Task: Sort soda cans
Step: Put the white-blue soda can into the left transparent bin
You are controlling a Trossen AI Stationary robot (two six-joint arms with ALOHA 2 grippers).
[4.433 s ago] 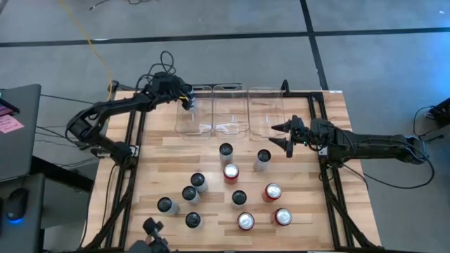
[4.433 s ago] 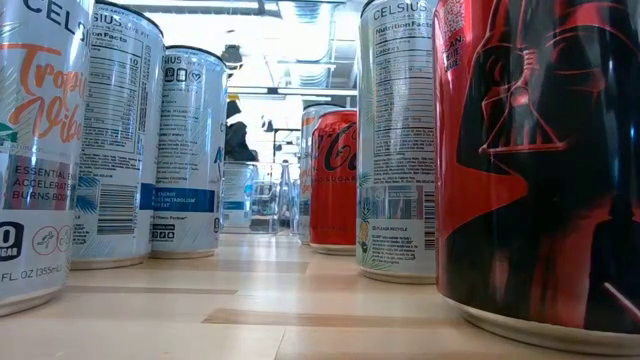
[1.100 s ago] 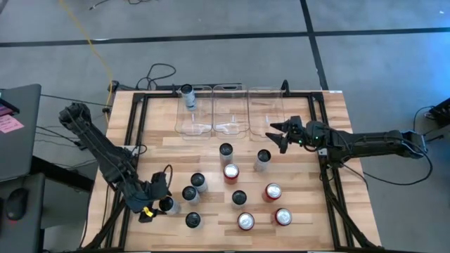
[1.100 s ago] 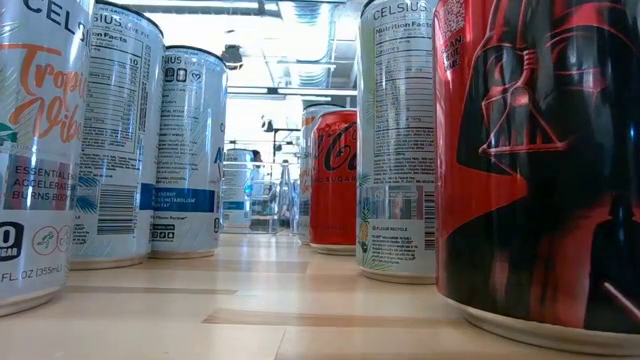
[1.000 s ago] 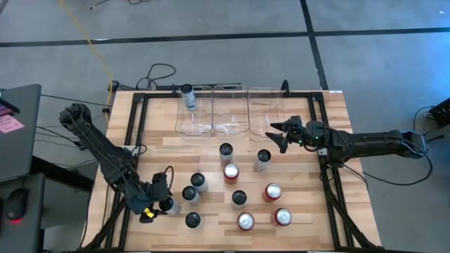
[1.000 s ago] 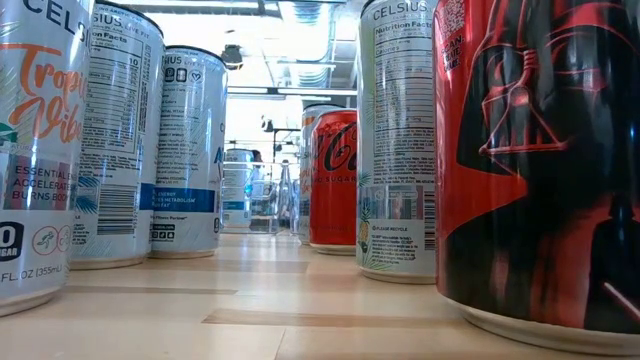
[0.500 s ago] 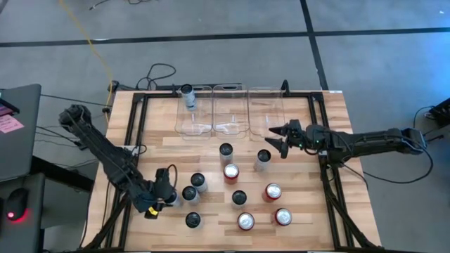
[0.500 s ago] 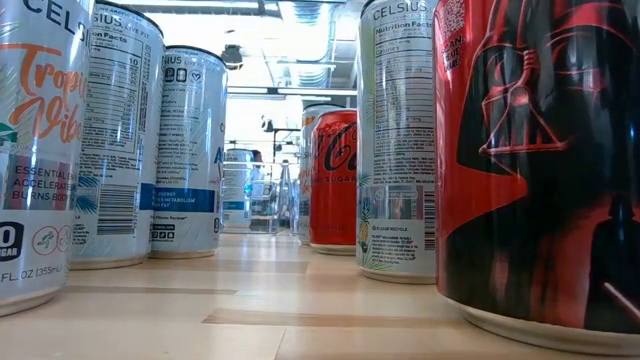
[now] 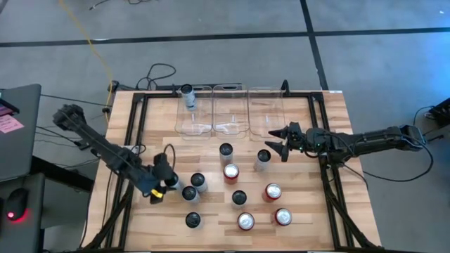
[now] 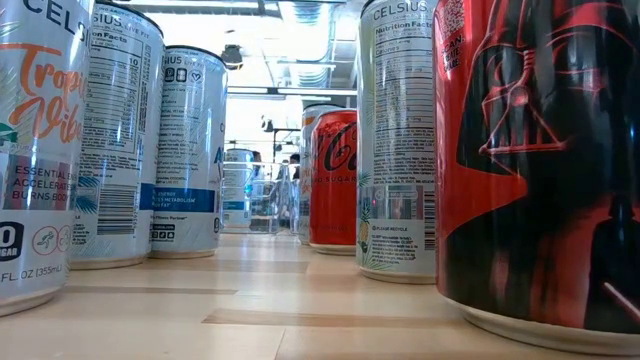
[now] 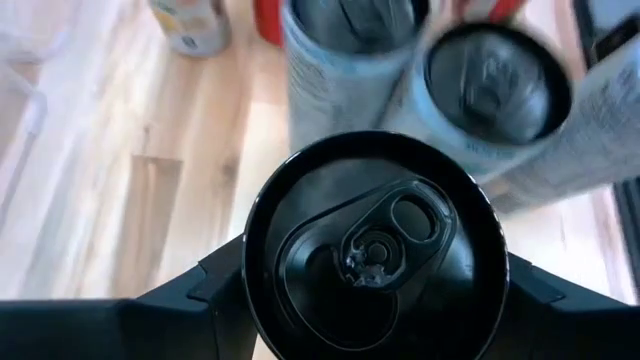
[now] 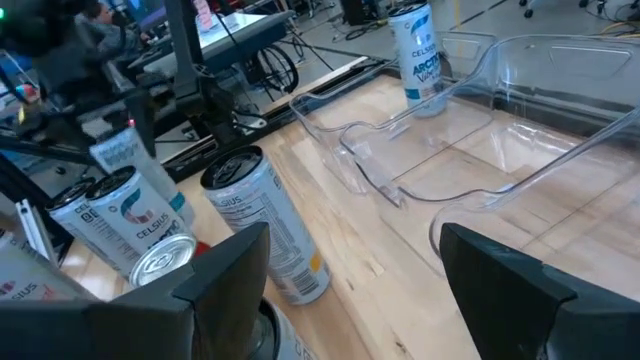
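Nearest the low camera, silver cans (image 10: 120,135) read "CELSIUS", a red can (image 10: 335,180) shows Darth Vader.

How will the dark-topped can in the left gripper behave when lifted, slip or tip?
Probably steady: the left gripper has a finger on each side of the dark-topped can, which looks upright. Its smooth round wall may let it twist or slide if the hold is light. The tab looks unopened, so it is likely full and fairly heavy; the neighbouring cans stand close and could get nudged.
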